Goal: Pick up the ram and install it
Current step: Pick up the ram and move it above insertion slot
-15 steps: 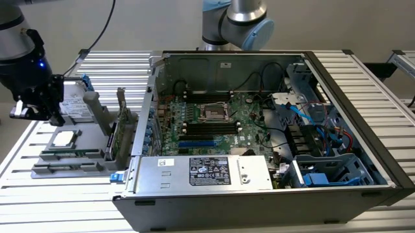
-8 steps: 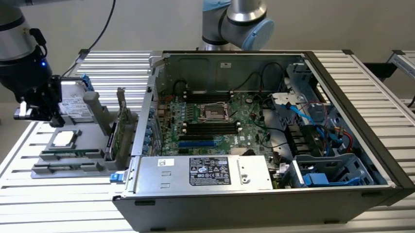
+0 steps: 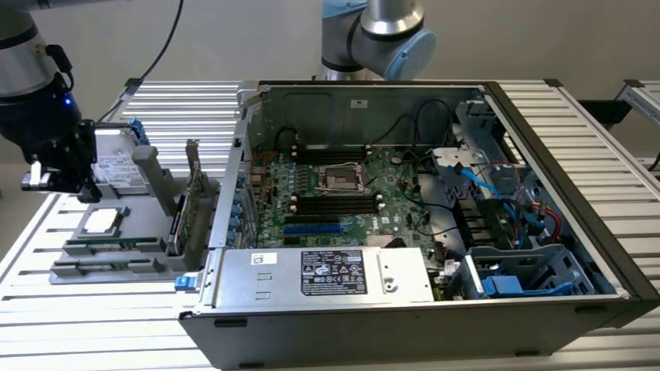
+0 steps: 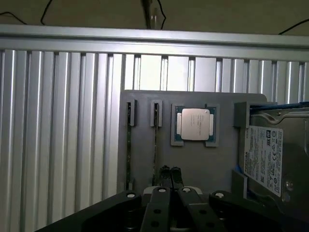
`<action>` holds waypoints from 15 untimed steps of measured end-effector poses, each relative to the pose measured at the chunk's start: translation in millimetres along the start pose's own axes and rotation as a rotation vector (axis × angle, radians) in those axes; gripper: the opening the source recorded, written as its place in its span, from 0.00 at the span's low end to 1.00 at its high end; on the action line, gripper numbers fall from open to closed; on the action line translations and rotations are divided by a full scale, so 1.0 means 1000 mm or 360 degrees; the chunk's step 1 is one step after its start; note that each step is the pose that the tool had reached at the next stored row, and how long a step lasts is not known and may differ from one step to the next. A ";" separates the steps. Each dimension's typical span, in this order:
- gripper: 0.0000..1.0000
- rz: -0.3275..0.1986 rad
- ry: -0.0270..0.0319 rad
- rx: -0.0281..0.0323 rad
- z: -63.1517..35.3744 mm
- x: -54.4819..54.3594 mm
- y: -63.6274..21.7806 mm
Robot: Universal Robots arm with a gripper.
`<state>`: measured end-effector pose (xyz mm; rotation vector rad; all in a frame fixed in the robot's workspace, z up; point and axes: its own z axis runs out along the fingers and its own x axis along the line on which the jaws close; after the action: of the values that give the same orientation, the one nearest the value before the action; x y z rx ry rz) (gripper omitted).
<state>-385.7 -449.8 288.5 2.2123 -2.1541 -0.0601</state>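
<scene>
Two slim dark-green ram sticks stand on edge in the slots of a grey holder (image 4: 193,169): one ram stick (image 4: 155,145) nearer the middle and another (image 4: 129,150) toward the holder's edge. My gripper (image 4: 170,178) hangs above the holder with its dark fingertips (image 4: 164,175) close together and nothing between them, just beside the end of the nearer stick. In the exterior view the gripper (image 3: 57,184) hovers over the holder (image 3: 108,251) at the exterior view's left, outside the open computer case (image 3: 413,325). Black memory slots (image 3: 332,202) lie on the motherboard.
A CPU (image 4: 194,124) sits in the holder beside the sticks, and a hard drive (image 4: 275,154) stands at its other end. Upright expansion cards (image 3: 192,189) stand between holder and case. A power supply (image 3: 330,274) and cables (image 3: 495,193) crowd the case interior. A ribbed metal table (image 3: 93,325) carries everything.
</scene>
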 end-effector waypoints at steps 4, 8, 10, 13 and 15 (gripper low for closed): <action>0.24 0.0000 0.00000 0.00000 0.0000 0.000 0.0005; 0.36 0.0000 0.00000 0.00001 0.0002 0.001 0.0018; 0.36 -0.0001 -0.00033 0.00002 0.0007 0.007 0.0031; 0.36 -0.0002 -0.00132 0.00004 0.0015 0.017 0.0039; 0.36 -0.0004 -0.00211 0.00005 0.0032 0.022 0.0039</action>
<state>-389.2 -472.4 285.8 2.2215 -2.1579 -0.0748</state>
